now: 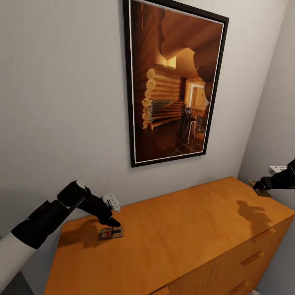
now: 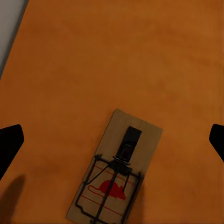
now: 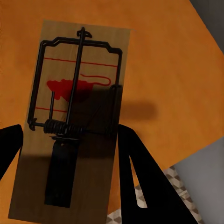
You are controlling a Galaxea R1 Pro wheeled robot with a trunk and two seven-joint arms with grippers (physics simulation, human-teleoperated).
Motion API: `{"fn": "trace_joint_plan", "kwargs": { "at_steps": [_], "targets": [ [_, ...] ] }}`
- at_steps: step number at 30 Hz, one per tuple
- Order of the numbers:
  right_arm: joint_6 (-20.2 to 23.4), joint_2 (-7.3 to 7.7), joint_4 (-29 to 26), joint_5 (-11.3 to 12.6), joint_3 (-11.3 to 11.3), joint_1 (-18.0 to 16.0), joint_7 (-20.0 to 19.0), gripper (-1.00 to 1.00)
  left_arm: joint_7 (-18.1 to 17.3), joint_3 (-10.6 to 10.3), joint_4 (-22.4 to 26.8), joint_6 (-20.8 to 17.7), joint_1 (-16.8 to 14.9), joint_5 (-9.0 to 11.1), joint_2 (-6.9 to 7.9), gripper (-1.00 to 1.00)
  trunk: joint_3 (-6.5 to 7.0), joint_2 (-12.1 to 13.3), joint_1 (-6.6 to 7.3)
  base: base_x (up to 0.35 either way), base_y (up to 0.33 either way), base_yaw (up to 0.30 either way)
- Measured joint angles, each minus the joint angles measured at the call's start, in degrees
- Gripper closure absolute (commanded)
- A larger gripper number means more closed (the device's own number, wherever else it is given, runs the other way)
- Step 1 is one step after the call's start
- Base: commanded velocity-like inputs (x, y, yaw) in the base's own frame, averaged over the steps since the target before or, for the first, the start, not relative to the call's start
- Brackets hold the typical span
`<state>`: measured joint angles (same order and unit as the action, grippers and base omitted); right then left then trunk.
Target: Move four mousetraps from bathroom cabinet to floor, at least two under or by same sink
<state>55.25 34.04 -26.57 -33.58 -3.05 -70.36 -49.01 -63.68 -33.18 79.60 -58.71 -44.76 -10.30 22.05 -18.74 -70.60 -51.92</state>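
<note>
A: What is showing at the left?
B: The left gripper point(image 1: 111, 221) is hovering, fingers spread apart, over a mousetrap point(image 1: 110, 233) lying flat on the cabinet point(image 1: 184, 229) top, near its left end.

A: And right?
B: The right gripper point(image 1: 259, 185) is reaching a second mousetrap point(image 1: 262, 193) at the far right corner; fingers straddling it, clamped or not I cannot tell.

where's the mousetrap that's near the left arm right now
In the head view, the mousetrap lies flat on the cabinet top near its left end, just under the left pincer.
</note>
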Motion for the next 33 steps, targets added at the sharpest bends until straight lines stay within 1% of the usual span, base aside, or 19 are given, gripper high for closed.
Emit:
{"fn": "trace_joint_plan", "kwargs": {
  "at_steps": [12,20,21,22,33],
  "targets": [
    [0.1,0.11,-0.1,-0.1,-0.1,0.0,-0.1,1.0,-0.7,-0.1,0.0,-0.1,0.0,0.1,-0.03,-1.0,0.0,0.0,0.0,0.0,0.0,0.0],
    [0.1,0.22,-0.1,-0.1,0.0,0.0,-0.1,1.0,-5.4,-0.1,-0.1,0.0,0.0,-0.1,0.04,-1.0,0.0,0.0,0.0,0.0,0.0,0.0],
    [-0.1,0.18,0.1,-0.5,0.1,0.0,-0.2,1.0,-5.7,-0.4,-0.4,-0.3,0.0,0.1,0.16,-1.0,0.0,0.0,0.0,0.0,0.0,0.0],
    [-0.1,0.18,0.1,-0.8,0.1,0.0,-0.1,1.0,-5.7,-0.5,-0.1,-0.4,0.0,0.3,0.25,-1.0,0.0,0.0,0.0,0.0,0.0,0.0],
    [-0.1,0.23,0.1,-0.9,0.1,0.0,-0.2,1.0,-5.7,-0.7,0.7,-0.8,0.0,0.6,0.65,-1.0,0.0,0.0,0.0,0.0,0.0,0.0]
  ]
}}
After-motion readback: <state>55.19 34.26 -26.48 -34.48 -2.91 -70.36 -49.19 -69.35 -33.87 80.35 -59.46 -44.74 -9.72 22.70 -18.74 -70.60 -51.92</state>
